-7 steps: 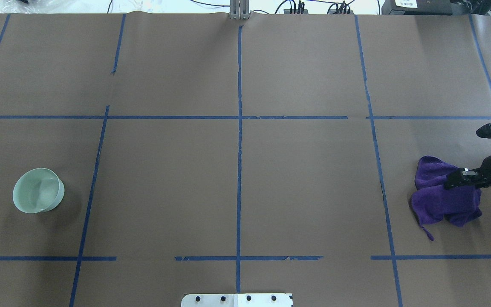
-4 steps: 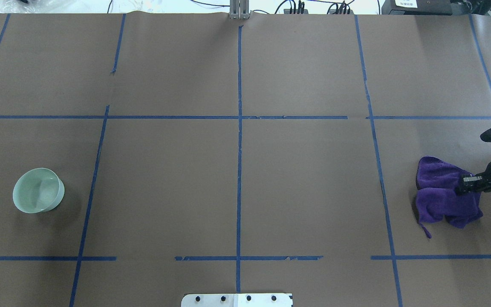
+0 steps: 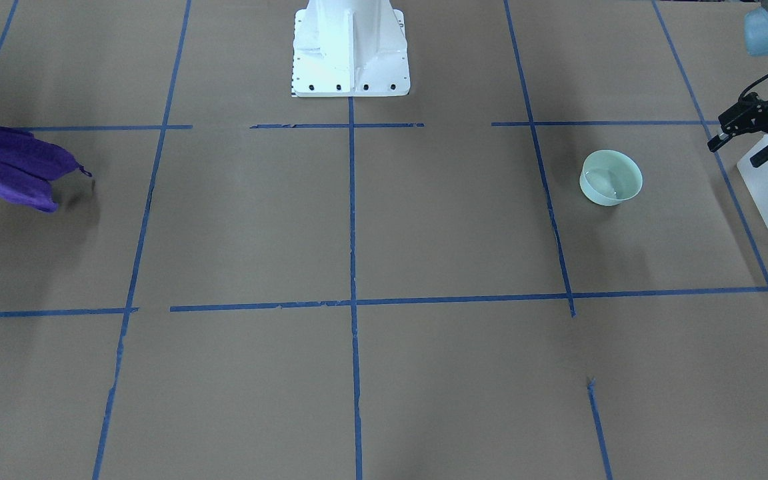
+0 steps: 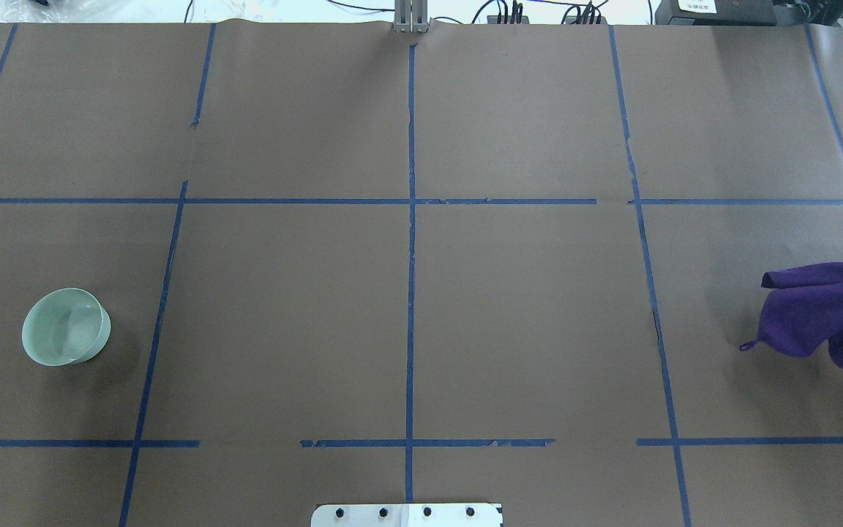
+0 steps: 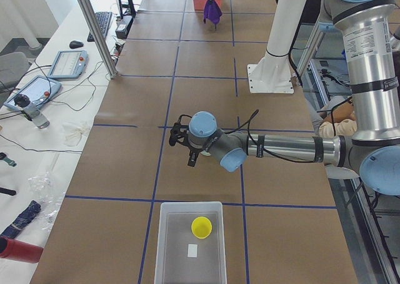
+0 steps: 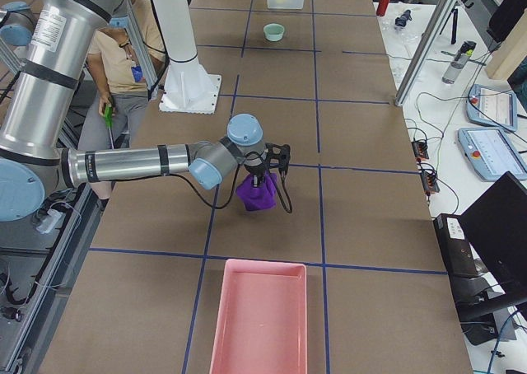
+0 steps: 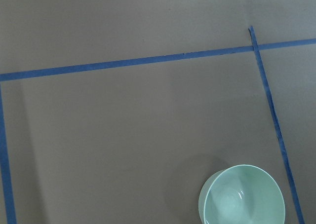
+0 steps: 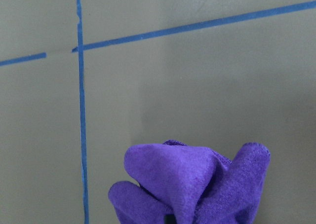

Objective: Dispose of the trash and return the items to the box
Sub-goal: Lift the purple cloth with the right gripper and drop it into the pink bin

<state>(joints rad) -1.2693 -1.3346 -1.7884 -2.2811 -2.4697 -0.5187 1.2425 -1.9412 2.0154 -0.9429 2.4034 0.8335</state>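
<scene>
Right gripper (image 6: pixel 265 170): clamped on a purple cloth (image 6: pixel 257 194), pinching it by its top.
Purple cloth: hangs bunched below the fingers, clear of the brown paper, with its shadow on the table beneath it; it is at the robot's right end of the table.
Left gripper (image 3: pixel 733 155): its fingers look spread with nothing between them, though it sits at the frame edge and the view is poor; it hovers by the near rim of the box (image 5: pixel 164 246).
Box: sits at the robot's left end of the table.
Yellow cup (image 5: pixel 201 227): upright inside the box, on its floor.
Mint bowl (image 4: pixel 66 327): upright on the paper, outside the box and apart from it, just beside a blue tape line.
Pink tray (image 6: pixel 259 316): at the table's right end, beyond the cloth.
</scene>
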